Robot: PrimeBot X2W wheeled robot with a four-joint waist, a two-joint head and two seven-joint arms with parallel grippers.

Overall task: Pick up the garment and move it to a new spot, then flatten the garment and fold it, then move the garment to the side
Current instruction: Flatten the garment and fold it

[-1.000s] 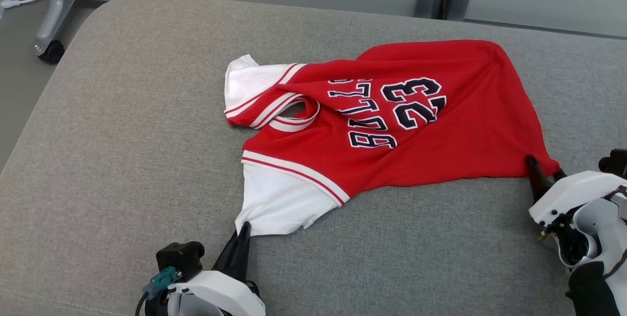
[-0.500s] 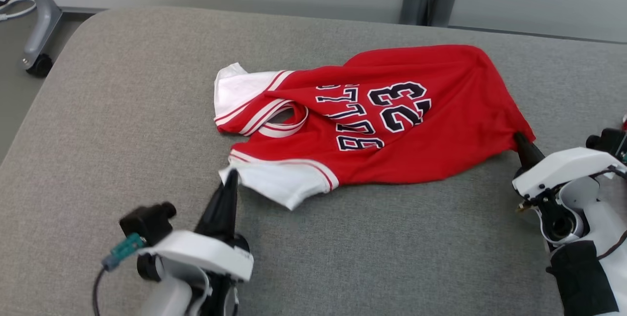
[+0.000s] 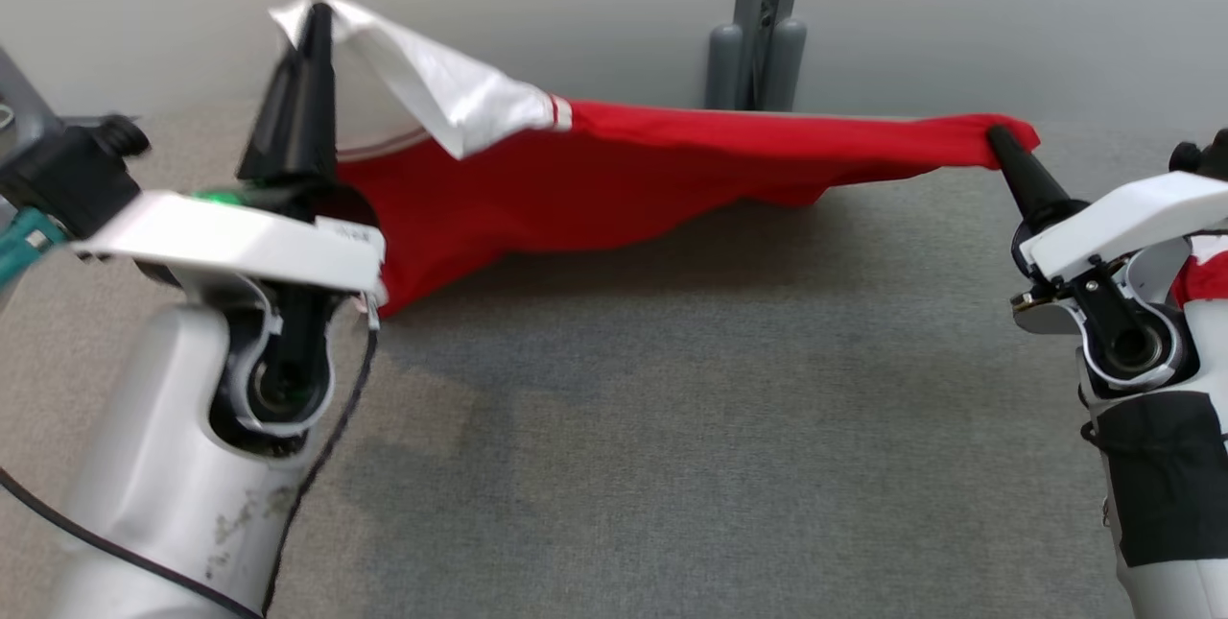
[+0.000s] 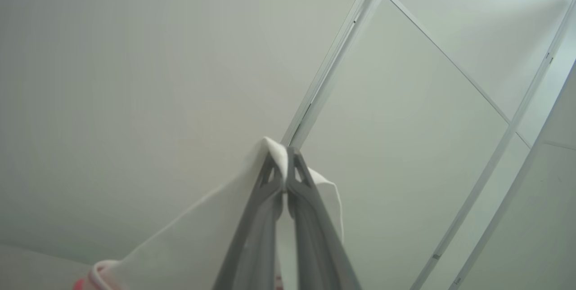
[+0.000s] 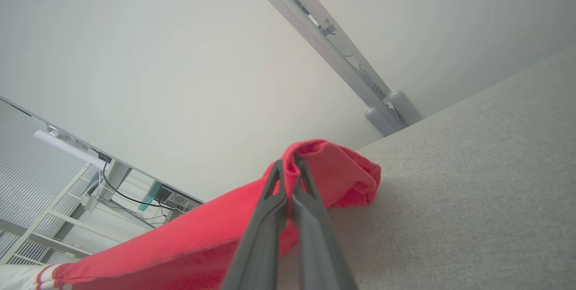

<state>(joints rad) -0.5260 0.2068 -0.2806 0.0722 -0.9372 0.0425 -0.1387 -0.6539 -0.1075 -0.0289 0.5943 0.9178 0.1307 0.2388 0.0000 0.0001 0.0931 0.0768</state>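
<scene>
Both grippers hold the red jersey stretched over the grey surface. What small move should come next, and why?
Probably carry both arms together toward the new spot, without closing the gap between them. The left gripper pinches the white sleeve, the right gripper pinches a red corner, and the jersey hangs stretched over the grey surface, so it looks ready to travel without bunching.

Soft, even indoor light, moderately bright.
A diffuse shadow is cast beneath the garment [image 3: 614, 187] onto the grey cushion [image 3: 729, 427], so the light is placed overhead. Wall rails [image 4: 470, 191] are bowed by wide-angle distortion in the left wrist view, and the close fingers [image 4: 254, 245] are rendered slightly soft.
</scene>
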